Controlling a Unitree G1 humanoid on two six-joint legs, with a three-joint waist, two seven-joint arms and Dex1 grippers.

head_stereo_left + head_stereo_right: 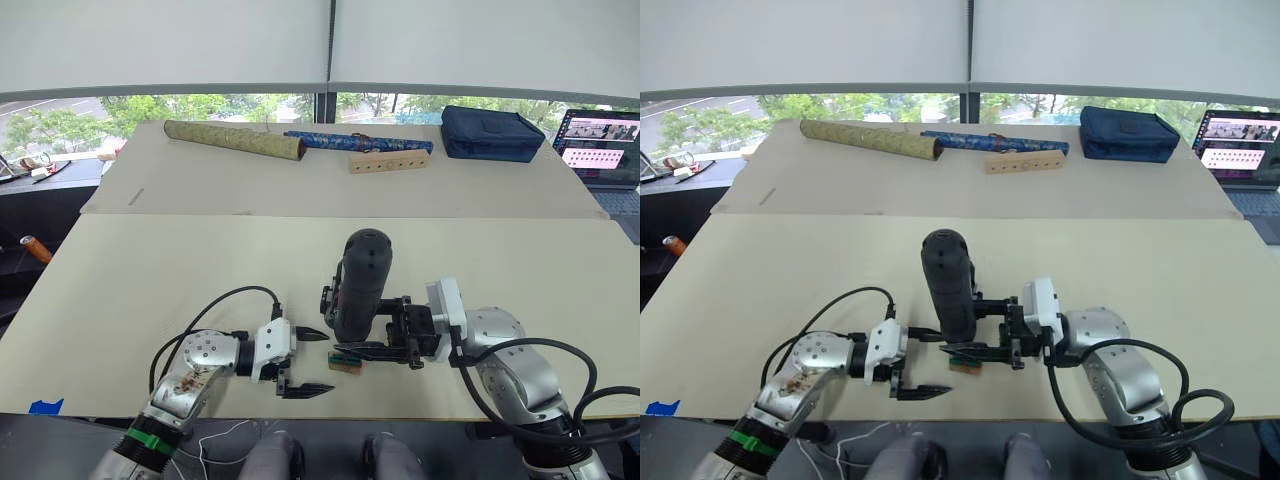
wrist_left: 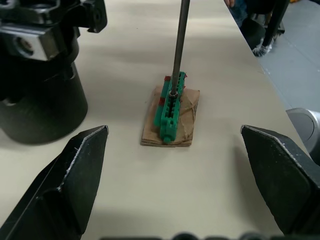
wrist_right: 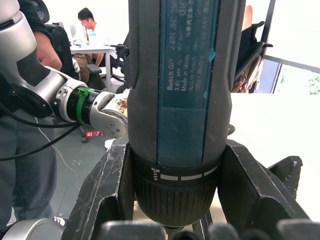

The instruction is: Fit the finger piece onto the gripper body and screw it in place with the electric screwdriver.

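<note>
The right gripper (image 1: pixel 405 330) clamps the thick dark blue-black electric screwdriver (image 1: pixel 360 285) upright, its thin metal bit on a small green-topped cardboard stack (image 2: pixel 170 117) between the left gripper's (image 1: pixel 305 362) wide-open, empty fingers; fitting and screwing look undone

My right gripper (image 1: pixel 395 335) clamps the electric screwdriver (image 1: pixel 362 285) — matt dark plastic with a smoother printed label panel and a thin bare-metal bit (image 2: pixel 179 47). The bit meets glossy green plastic on a rough cardboard stack (image 2: pixel 171 117). My left gripper (image 1: pixel 312 362) has matt black fingers (image 2: pixel 75 172), scuffed pale at the edges — above a smooth, paper-like beige tabletop (image 1: pixel 150 280).
</note>
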